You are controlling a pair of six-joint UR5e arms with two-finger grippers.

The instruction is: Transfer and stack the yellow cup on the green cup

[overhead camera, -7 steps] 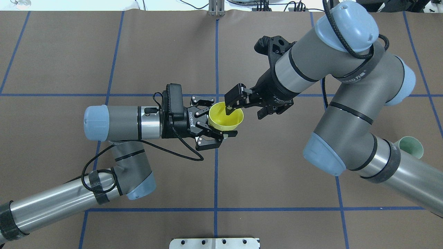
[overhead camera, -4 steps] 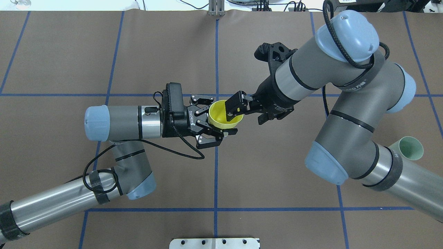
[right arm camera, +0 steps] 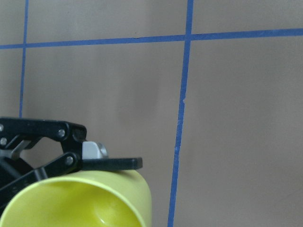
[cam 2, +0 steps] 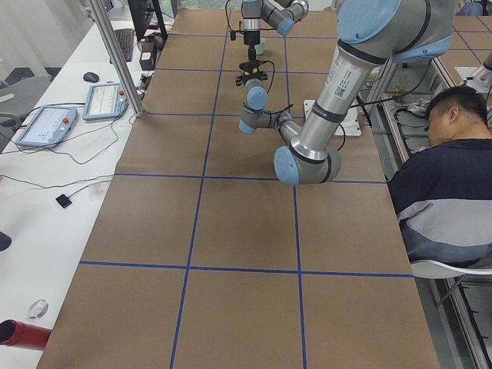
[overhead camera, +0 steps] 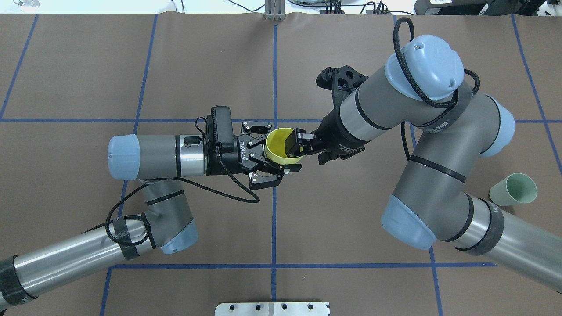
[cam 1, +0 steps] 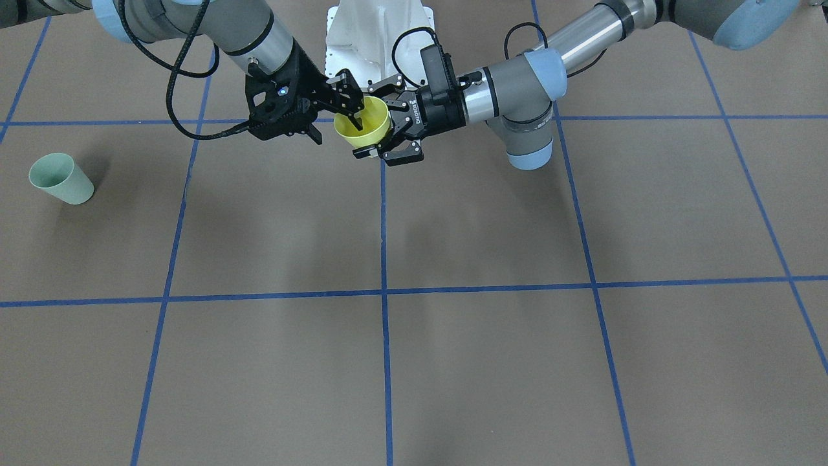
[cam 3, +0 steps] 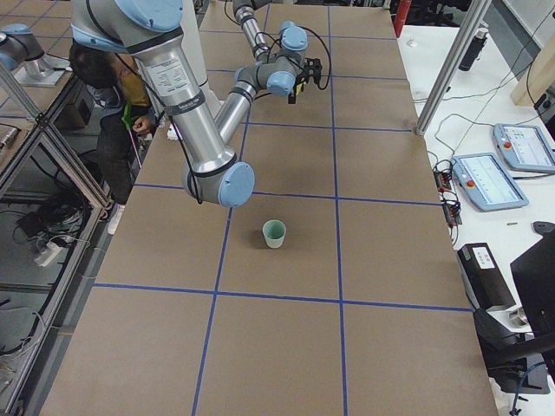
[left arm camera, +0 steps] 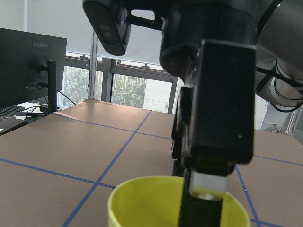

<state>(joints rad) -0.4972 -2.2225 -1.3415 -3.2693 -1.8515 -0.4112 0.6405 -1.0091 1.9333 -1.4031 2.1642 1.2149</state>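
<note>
Overhead exterior: I see the yellow cup (overhead camera: pixel 276 145) in the air, mouth up, just beside the tape cross (overhead camera: pixel 275 120), on the robot's side of it.
Left gripper (overhead camera: pixel 283 149): fingers clamped on the yellow cup's sides, holding it.
Right gripper (overhead camera: pixel 295 145): one finger inside the yellow cup, one outside its wall; I cannot tell whether it pinches.
Green cup (overhead camera: pixel 513 195): upright on the table (overhead camera: pixel 351 219), well apart from the tape cross, on the robot's right.

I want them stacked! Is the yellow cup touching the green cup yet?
Apart. The front-facing view shows the yellow cup near the middle and the green cup standing far off to one side, bare table between them.
</note>
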